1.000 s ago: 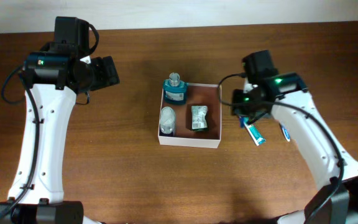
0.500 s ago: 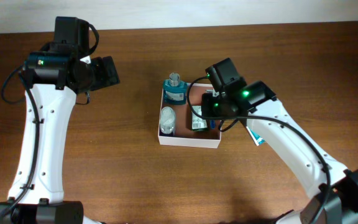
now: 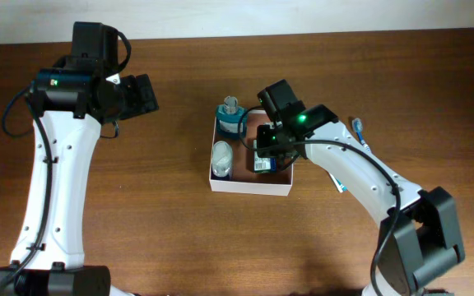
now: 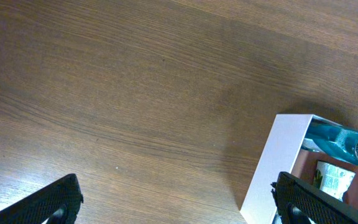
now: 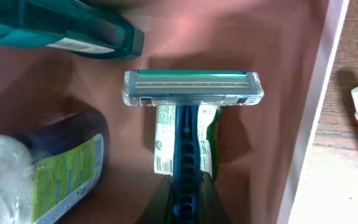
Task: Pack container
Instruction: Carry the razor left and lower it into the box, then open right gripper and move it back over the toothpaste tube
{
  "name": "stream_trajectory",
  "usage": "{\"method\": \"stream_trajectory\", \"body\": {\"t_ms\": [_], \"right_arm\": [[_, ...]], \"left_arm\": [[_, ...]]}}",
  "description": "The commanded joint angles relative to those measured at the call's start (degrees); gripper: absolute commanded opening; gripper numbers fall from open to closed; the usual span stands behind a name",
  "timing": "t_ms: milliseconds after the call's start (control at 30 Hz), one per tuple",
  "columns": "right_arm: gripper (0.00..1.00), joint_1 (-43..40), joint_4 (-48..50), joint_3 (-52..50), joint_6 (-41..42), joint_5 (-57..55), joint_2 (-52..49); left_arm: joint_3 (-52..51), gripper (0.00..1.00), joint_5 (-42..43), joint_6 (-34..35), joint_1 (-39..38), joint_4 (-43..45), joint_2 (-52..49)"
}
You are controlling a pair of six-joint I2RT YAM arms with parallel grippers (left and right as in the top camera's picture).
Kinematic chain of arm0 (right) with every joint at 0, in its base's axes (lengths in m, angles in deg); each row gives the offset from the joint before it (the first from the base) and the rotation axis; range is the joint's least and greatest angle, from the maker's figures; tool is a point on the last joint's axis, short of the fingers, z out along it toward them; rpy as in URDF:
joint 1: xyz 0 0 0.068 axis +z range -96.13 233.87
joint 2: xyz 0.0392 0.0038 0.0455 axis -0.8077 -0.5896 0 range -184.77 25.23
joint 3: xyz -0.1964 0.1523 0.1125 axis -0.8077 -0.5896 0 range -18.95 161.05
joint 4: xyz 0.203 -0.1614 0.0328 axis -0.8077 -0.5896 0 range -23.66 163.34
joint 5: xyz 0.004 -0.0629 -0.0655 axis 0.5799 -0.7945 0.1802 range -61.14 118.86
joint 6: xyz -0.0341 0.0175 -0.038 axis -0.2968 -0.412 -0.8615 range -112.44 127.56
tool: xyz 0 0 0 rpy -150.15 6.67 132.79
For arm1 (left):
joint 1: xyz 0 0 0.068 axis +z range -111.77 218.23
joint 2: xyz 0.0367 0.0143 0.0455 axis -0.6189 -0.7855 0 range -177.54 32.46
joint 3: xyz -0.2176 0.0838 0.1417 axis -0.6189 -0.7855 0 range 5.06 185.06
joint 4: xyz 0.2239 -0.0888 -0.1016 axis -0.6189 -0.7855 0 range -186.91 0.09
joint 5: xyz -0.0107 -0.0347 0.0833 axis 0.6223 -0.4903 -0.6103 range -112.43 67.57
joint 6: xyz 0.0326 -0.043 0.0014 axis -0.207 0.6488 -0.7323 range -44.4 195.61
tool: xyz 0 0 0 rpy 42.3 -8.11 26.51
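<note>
White-walled container [image 3: 250, 187] sits central on the desk [image 3: 138, 214]. Over it hangs the right claw [image 5: 182, 196], clamped on a blue razor [image 5: 191, 93]; the left claw [image 3: 144, 94], spread apart, hovers at its ten o'clock.

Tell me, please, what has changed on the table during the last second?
The right gripper, shut on a razor, swung left from beside the container to above its inside. Nothing was taken or released. The left gripper stayed open and still; the bottles in the container did not move.
</note>
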Motion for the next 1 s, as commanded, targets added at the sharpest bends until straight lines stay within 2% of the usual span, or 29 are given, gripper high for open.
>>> {"method": "stream_trajectory", "body": {"t_ms": [0, 633, 700, 733, 967], "right_arm": [[0.04, 0.63, 0.79, 0.85, 0.48, -0.85, -1.75], [0.05, 0.63, 1.84, 0.85, 0.48, -0.81, -7.13], [0.15, 0.63, 2.01, 0.85, 0.48, -0.76, -7.13], [0.17, 0.63, 2.01, 0.85, 0.48, -0.76, -7.13], [0.18, 0.63, 2.23, 0.94, 0.42, -0.13, -7.06]], "left_arm": [[0.5, 1.0, -0.24, 0.24, 0.13, -0.02, 0.59], [0.5, 0.99, -0.24, 0.26, 0.13, -0.02, 0.59], [0.5, 0.99, -0.24, 0.26, 0.13, -0.02, 0.59], [0.5, 0.99, -0.24, 0.26, 0.13, -0.02, 0.59], [0.5, 0.99, -0.24, 0.26, 0.13, -0.02, 0.59]]}}
